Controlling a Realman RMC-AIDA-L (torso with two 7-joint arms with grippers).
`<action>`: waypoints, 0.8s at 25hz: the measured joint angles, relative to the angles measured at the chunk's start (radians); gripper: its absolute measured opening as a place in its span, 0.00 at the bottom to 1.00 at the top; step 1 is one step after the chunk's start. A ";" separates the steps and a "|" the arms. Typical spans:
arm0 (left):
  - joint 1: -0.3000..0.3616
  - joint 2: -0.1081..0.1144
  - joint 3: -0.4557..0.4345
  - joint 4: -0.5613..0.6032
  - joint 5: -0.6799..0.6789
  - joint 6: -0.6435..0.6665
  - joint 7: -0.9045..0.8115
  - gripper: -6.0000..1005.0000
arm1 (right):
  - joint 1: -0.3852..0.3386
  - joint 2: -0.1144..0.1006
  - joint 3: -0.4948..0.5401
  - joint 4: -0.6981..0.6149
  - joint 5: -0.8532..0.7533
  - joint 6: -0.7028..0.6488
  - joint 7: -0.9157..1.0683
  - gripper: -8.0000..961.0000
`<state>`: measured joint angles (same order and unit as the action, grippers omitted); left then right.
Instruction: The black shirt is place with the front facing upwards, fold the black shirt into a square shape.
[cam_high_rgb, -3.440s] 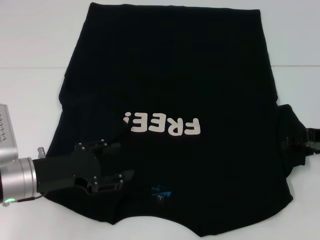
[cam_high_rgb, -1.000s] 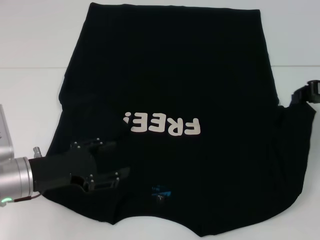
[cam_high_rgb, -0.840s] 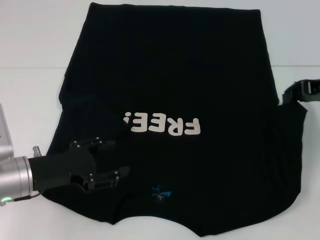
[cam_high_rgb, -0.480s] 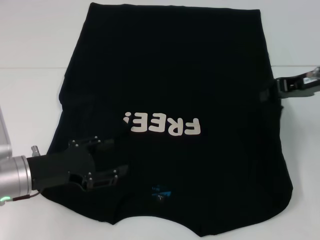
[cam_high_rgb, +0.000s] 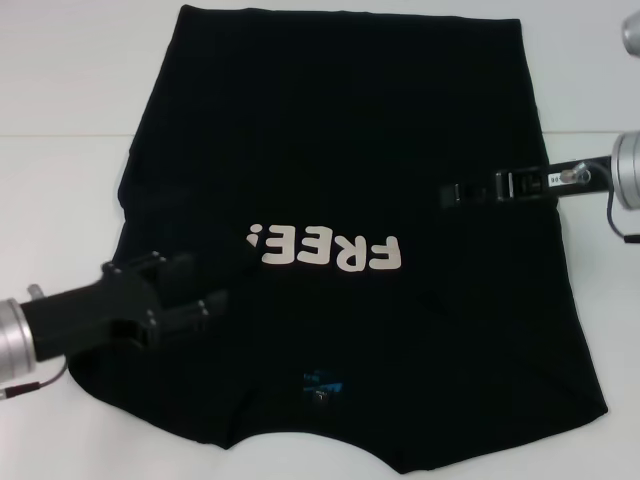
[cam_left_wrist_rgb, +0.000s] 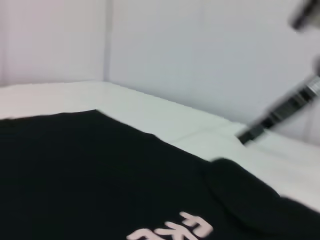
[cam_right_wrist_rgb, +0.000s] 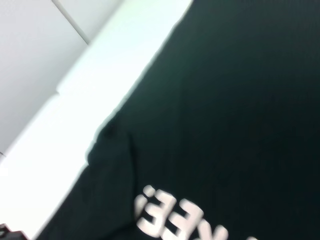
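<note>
- The black shirt (cam_high_rgb: 350, 230) lies spread front-up on the white surface (cam_high_rgb: 60, 190), collar and small blue neck label (cam_high_rgb: 322, 381) at the near edge, hem at the far edge, white lettering (cam_high_rgb: 325, 250) across the middle.
- The left gripper (cam_high_rgb: 195, 290) sits low over the near left part of the shirt, beside the end of the lettering. Its fingers look spread and hold no cloth that can be seen.
- Farther off, the right gripper (cam_high_rgb: 450, 193) reaches in from the right over the shirt, beyond the lettering. Its fingers are parted, but whether they pinch a fold of black cloth cannot be told against the black shirt.
- The step in hand looks like bringing the right sleeve in over the body. To do it well, the cloth should be carried flat and level toward the centre line, laid down parallel to the side edge and let go only once it rests; the left sleeve should then match it, so the outline ends up square.
- Only the head view shows both arms and the whole outline of the shirt.
- The left wrist view adds a raised fold (cam_left_wrist_rgb: 240, 192) of cloth near the lettering and, beyond it, the other arm as a dark streak above the surface.
- The right wrist view shows a puckered edge (cam_right_wrist_rgb: 107, 137) by the surface, but no fingers.
</note>
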<state>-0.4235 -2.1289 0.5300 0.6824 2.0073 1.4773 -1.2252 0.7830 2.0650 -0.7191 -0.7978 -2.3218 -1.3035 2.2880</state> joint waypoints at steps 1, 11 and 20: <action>-0.002 0.004 -0.016 0.000 0.000 0.001 -0.052 0.75 | -0.016 0.000 0.002 0.015 0.042 0.005 -0.037 0.42; -0.022 0.129 0.010 0.005 0.035 0.084 -0.652 0.75 | -0.196 0.027 -0.003 0.177 0.350 -0.056 -0.777 0.68; -0.073 0.237 0.050 0.053 0.277 0.114 -1.119 0.75 | -0.218 0.030 -0.052 0.357 0.361 -0.096 -1.213 0.77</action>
<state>-0.4964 -1.8916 0.5802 0.7357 2.2842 1.5913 -2.3440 0.5654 2.0945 -0.7714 -0.4413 -1.9613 -1.3991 1.0750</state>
